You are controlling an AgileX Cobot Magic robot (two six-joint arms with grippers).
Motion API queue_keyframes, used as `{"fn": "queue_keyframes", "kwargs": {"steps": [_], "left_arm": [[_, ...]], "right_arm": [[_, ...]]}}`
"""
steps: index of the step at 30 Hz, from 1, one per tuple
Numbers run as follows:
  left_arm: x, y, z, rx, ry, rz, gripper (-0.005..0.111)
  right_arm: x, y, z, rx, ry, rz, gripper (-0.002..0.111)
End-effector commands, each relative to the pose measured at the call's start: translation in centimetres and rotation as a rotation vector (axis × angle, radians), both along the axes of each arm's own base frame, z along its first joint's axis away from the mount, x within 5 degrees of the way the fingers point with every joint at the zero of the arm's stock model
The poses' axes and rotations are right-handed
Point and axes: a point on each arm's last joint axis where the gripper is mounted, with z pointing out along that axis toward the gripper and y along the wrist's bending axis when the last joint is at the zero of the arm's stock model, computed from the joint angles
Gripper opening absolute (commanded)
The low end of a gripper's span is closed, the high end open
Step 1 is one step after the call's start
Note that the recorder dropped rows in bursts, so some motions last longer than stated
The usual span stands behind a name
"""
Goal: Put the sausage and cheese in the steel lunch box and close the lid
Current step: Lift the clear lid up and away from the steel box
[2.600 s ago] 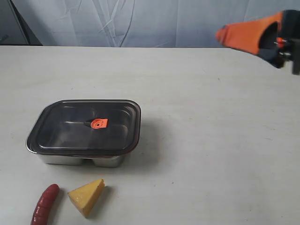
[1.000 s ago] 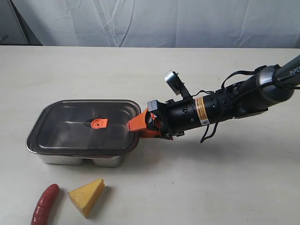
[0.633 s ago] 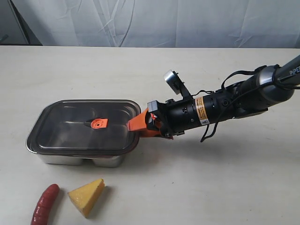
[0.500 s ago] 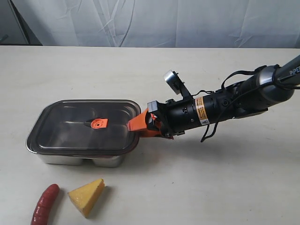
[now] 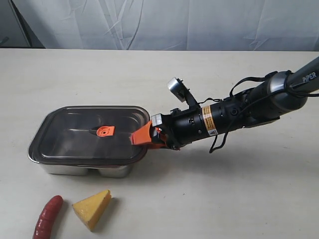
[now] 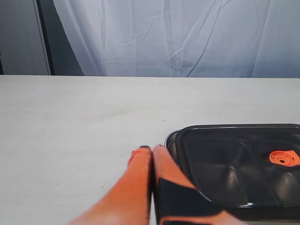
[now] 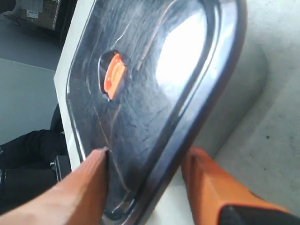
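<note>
The steel lunch box (image 5: 75,169) sits left of centre with the dark lid (image 5: 75,142) on it, its orange valve tab (image 5: 105,131) at the centre. The sausage (image 5: 47,217) and the cheese (image 5: 92,208) lie on the table in front of the box. My right gripper (image 5: 142,139) is open and straddles the lid's right edge. In the right wrist view one finger (image 7: 84,187) lies over the lid (image 7: 154,84) and the other finger (image 7: 206,183) stands outside the rim with a gap. My left gripper (image 6: 150,149) is shut and empty above the table, away from the box (image 6: 170,140).
The pale table (image 5: 224,199) runs wide to the right and behind the box. A white curtain (image 5: 164,25) hangs at the back edge. My right arm (image 5: 239,112) stretches in low from the right.
My right gripper has slid a little further left over the lid's edge and the wrist has tilted slightly. Box, lid, sausage and cheese have not moved.
</note>
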Motion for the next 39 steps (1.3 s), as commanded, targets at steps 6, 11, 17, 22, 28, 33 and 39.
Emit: {"fn": "queue_keyframes", "kwargs": {"steps": [6, 11, 17, 22, 28, 33, 39], "left_arm": [[0.0, -0.1, 0.0, -0.013, -0.008, -0.009, 0.0], [0.0, -0.1, 0.0, -0.013, -0.008, -0.009, 0.0], [0.0, -0.1, 0.0, -0.013, -0.008, -0.009, 0.0], [0.0, -0.1, 0.0, -0.013, -0.008, -0.009, 0.0], [0.0, -0.1, 0.0, -0.013, -0.008, -0.009, 0.0], [0.0, -0.1, 0.0, -0.013, -0.008, -0.009, 0.0], [0.0, -0.1, 0.0, -0.013, -0.008, -0.009, 0.0]], "right_arm": [[0.3, -0.1, -0.2, -0.03, -0.022, -0.012, 0.004], [0.1, 0.0, 0.1, -0.001, -0.012, 0.003, -0.001], [-0.1, 0.3, 0.8, 0.078, 0.01, 0.016, -0.001], [0.2, 0.4, 2.6, 0.146, -0.009, -0.013, -0.001], [1.1, -0.9, 6.4, 0.218, -0.094, -0.09, -0.001], [1.7, -2.9, 9.7, 0.251, -0.187, -0.142, -0.001], [2.2, -6.1, 13.3, 0.222, -0.319, -0.239, -0.001]]}}
